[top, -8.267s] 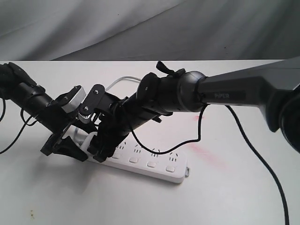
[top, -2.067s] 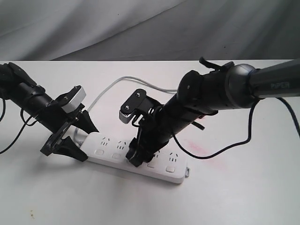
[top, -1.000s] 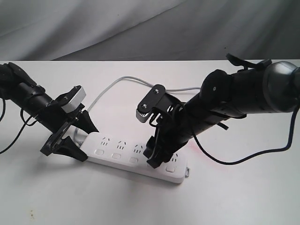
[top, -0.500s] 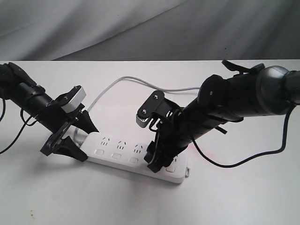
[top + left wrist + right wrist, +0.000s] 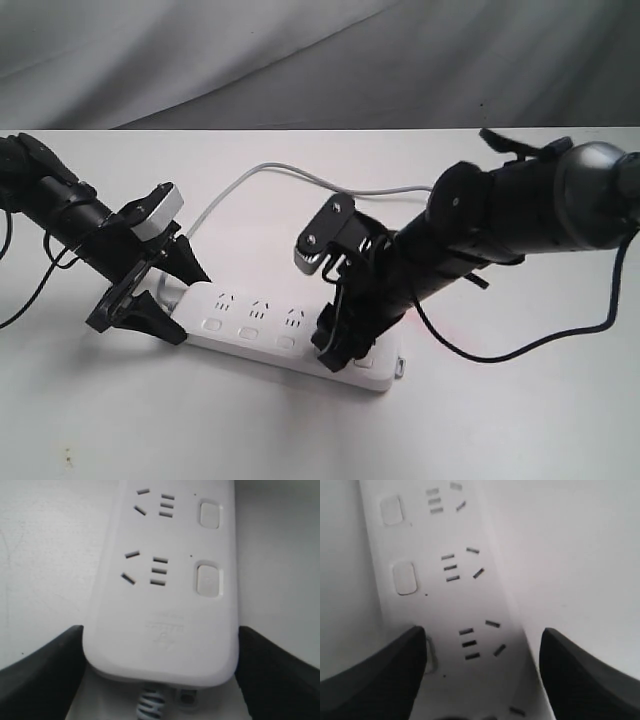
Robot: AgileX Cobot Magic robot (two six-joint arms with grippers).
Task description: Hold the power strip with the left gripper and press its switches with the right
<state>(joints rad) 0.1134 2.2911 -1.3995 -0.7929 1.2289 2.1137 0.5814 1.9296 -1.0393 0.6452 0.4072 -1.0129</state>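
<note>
The white power strip (image 5: 255, 325) lies flat on the table, its grey cord (image 5: 300, 178) running back. My left gripper (image 5: 160, 300) is shut on its cord end; in the left wrist view the black fingers (image 5: 42, 667) press both sides of the power strip (image 5: 165, 605), with two switches (image 5: 209, 580) visible. My right gripper (image 5: 338, 352) is tilted down onto the strip near its far end. In the right wrist view this gripper (image 5: 481, 640) is open, and one finger (image 5: 375, 672) covers part of a switch (image 5: 430, 655). Two more switches (image 5: 404, 577) show beyond it.
The white table (image 5: 300, 440) has a faint pink stain (image 5: 425, 320) beside the strip's right end. A black cable (image 5: 520, 350) loops from the right arm over the table. Grey cloth (image 5: 320, 60) hangs behind the table.
My right gripper has travelled along the strip from the cord end towards the far end. The left gripper and strip have not moved.
</note>
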